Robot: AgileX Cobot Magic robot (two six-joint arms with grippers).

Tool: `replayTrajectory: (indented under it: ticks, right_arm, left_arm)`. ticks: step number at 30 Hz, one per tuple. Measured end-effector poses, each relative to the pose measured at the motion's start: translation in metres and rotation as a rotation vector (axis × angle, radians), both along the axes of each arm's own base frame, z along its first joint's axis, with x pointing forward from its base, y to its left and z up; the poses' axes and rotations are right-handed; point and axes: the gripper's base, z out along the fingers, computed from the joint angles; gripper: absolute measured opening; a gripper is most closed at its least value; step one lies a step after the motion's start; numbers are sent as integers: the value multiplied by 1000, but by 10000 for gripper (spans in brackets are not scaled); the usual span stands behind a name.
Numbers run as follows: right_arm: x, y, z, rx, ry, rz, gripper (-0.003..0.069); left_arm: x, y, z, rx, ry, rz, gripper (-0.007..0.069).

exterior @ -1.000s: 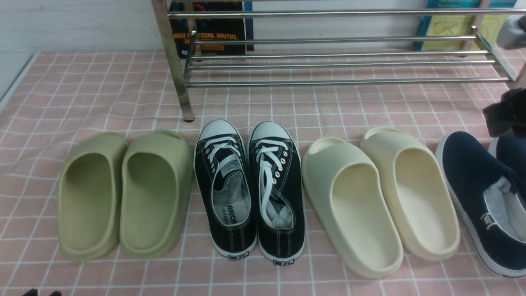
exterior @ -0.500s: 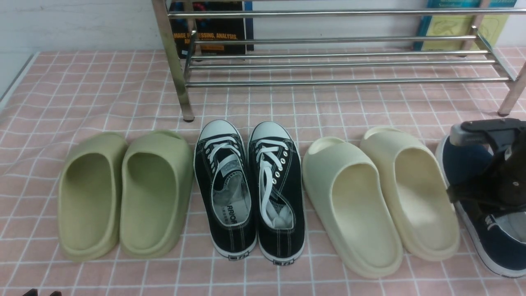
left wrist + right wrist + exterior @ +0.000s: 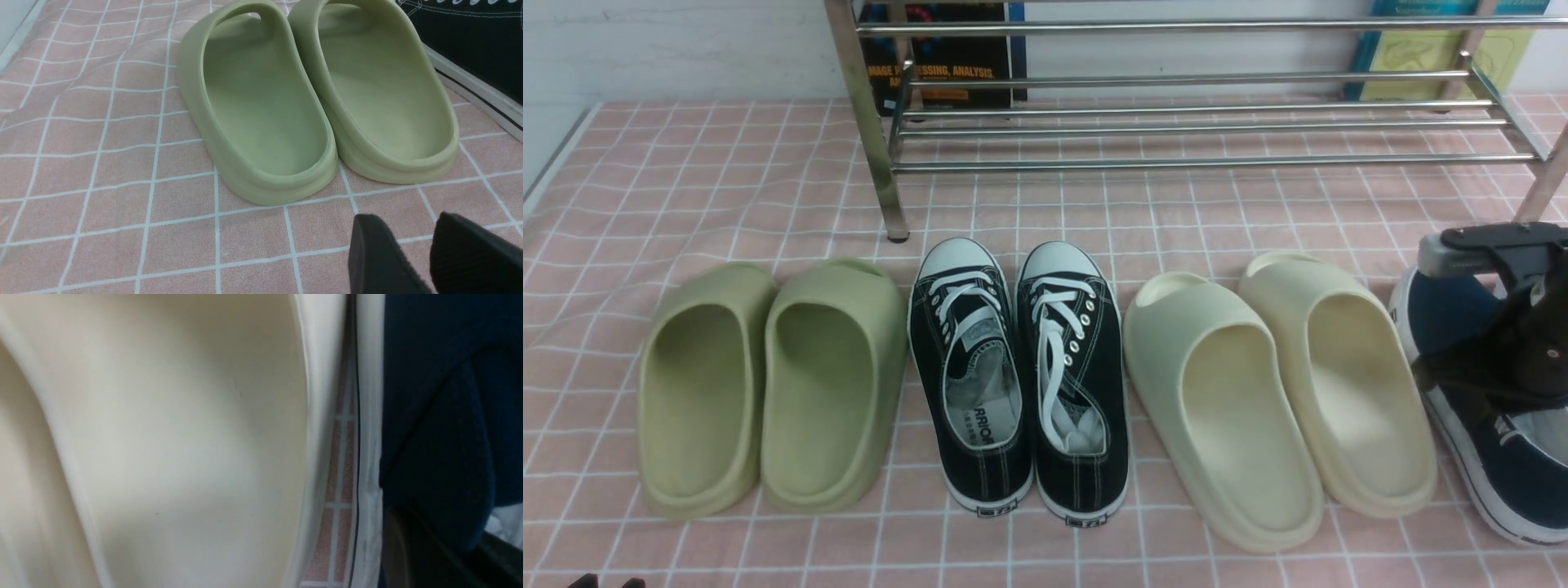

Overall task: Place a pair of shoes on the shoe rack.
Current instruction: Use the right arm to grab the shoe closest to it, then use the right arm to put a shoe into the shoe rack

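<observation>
Pink checked tabletop [image 3: 686, 163], right fingers [image 3: 1486, 371] down on a navy slip-on [image 3: 1454, 310].
Slip-on sits far right, just beside the cream slides [image 3: 1282, 392], in front of the shoe rack [image 3: 1176, 126], not on it. Right fingers' grip: can't tell. Left fingers [image 3: 376, 253] parted, holding nothing, near the green slides [image 3: 318, 102].

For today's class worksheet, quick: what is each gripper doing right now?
Left gripper: open, holding nothing.
Right gripper: at the navy shoe; grip cannot be told.
</observation>
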Motion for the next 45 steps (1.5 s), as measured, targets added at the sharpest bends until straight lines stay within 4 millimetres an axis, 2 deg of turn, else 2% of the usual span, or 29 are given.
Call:
replayTrajectory:
  ticks: [3,5,6,7,8,9,11,12,14,15,18,19,23,26,30,45]
  right_arm:
    - [10,1,15,-4,-26,22,22]
    - [29,3,34,-15,-71,68,22]
    - [33,3,37,-16,-80,74,22]
    - [50,5,45,-21,-113,94,22]
    - [50,5,45,-22,-113,96,22]
    - [68,7,48,-25,-136,106,22]
    - [83,8,50,-24,-149,106,22]
    - [99,10,52,-26,-156,112,22]
    - [109,11,55,-25,-165,111,22]
    - [124,12,61,-25,-191,112,22]
    - [146,15,73,-26,-247,119,22]
    - [148,15,73,-26,-251,121,22]
    - [181,18,78,-30,-330,133,22]
    - [197,21,65,-11,-320,133,22]
    - [209,27,52,23,-306,135,22]
    - [215,29,56,-2,-342,212,23]
  left_arm:
    - [0,0,0,0,0,0,239]
    - [0,0,0,0,0,0,239]
    - [0,0,0,0,0,0,239]
    - [0,0,0,0,0,0,239]
    - [0,0,0,0,0,0,239]
    - [0,0,0,0,0,0,239]
    - [0,0,0,1,0,0,239]
    - [0,0,0,1,0,0,239]
    - [0,0,0,1,0,0,239]
    - [0,0,0,1,0,0,239]
    - [0,0,0,1,0,0,239]
    - [0,0,0,1,0,0,239]
    - [0,0,0,1,0,0,239]
    - [0,0,0,1,0,0,239]
    - [0,0,0,1,0,0,239]
    - [0,0,0,1,0,0,239]
